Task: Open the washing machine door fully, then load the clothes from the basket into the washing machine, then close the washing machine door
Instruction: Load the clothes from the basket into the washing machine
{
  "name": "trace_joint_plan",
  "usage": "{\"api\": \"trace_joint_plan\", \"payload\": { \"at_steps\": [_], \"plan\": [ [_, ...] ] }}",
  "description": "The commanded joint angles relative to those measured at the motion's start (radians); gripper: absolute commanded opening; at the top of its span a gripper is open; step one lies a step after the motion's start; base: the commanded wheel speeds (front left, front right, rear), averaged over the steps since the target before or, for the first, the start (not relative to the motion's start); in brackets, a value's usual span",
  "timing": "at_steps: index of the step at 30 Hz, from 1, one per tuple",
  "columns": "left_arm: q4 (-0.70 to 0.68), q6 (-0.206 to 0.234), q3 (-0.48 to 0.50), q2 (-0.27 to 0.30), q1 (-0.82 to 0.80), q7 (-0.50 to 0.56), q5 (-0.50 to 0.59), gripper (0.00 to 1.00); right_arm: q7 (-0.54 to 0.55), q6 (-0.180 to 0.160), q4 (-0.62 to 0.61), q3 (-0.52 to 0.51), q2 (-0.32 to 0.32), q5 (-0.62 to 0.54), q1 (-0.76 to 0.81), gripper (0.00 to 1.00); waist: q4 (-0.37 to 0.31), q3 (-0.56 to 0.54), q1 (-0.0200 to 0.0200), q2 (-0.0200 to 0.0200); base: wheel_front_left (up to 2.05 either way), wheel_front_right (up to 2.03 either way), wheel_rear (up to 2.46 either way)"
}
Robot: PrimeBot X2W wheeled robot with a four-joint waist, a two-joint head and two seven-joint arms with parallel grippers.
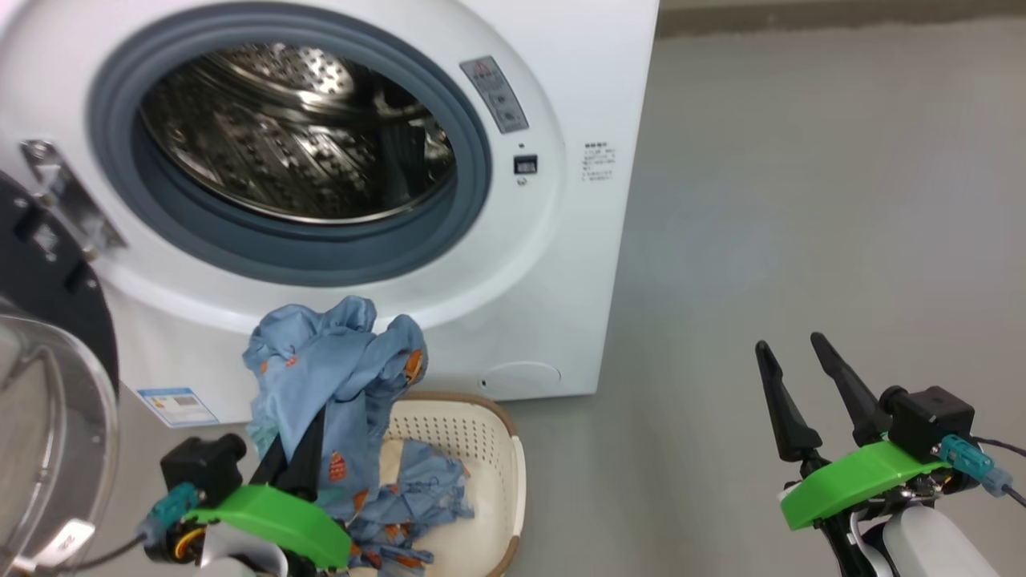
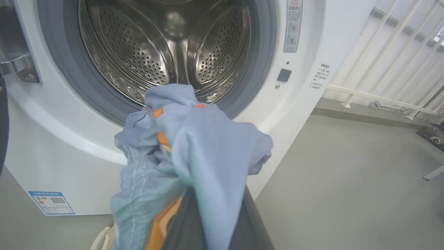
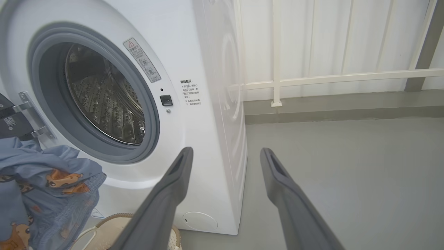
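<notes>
- The clothes (image 1: 333,361) were clamped in the left gripper (image 1: 298,457) above the basket (image 1: 501,449), at 6 o'clock of the drum (image 1: 304,136).
- The right gripper (image 1: 789,353) was spread wide, empty.
- Fabric was judged light, limp; a bunched fold was best gripped.

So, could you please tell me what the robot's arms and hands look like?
The left hand and right hand each have two long, tapering dark fingers rising from a curved bright-green plate. Beside each plate sits a black boxy block with a teal connector leading to a thin cable. The right forearm has a smooth white shell.
</notes>
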Motion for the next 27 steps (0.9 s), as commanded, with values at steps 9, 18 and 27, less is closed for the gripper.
{"api": "trace_joint_plan", "payload": {
  "at_steps": [9, 18, 27],
  "plan": [
    [-0.237, 0.080, 0.082, 0.054, 0.101, -0.014, 0.045, 0.00, -0.008, 0.008, -0.037, 0.008, -0.016, 0.005, 0.017, 1.00, 0.029, -0.065, 0.0002, 0.0000, 0.00, 0.00, 0.00],
    [-0.303, 0.113, 0.092, 0.065, 0.138, -0.013, 0.044, 0.00, -0.008, 0.008, -0.043, 0.007, -0.024, 0.004, 0.016, 1.00, 0.028, -0.064, 0.0002, 0.0000, 0.00, 0.00, 0.00],
    [-0.315, 0.124, 0.095, 0.068, 0.140, -0.012, 0.038, 0.00, -0.008, 0.008, -0.042, 0.007, -0.026, 0.001, 0.013, 1.00, 0.028, -0.061, 0.0002, 0.0000, 0.00, 0.00, 0.00]
  ]
}}
